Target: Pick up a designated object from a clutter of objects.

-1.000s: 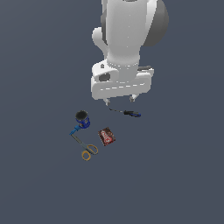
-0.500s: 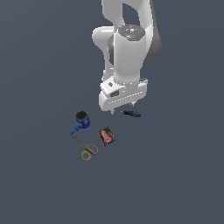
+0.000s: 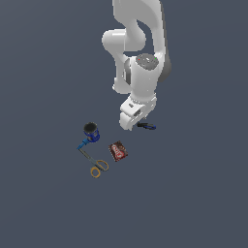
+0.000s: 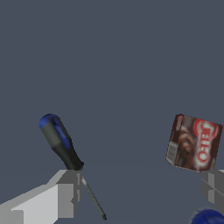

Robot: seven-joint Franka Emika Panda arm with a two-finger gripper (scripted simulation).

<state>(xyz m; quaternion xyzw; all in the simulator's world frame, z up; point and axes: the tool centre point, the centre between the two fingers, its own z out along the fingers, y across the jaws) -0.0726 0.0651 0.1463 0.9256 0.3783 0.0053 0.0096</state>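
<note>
The designated object, a slim screwdriver with a blue-and-black handle and a thin dark shaft, lies on the grey floor. In the exterior view the screwdriver sticks out from behind my hand toward the exterior view's right. My gripper is open, its fingers wide apart. One finger stands right at the joint of handle and shaft; the other finger is far from it, near the box. Nothing is held. In the exterior view the gripper hangs low over the floor at the screwdriver's end.
The rest of the clutter lies to the exterior view's left of my hand: a red-brown box, a blue cup standing upright, and yellow-handled scissors below the cup.
The wrist has turned so the hand faces sideways, and the hand has come down beside the screwdriver, now covering part of it. No object has moved.
</note>
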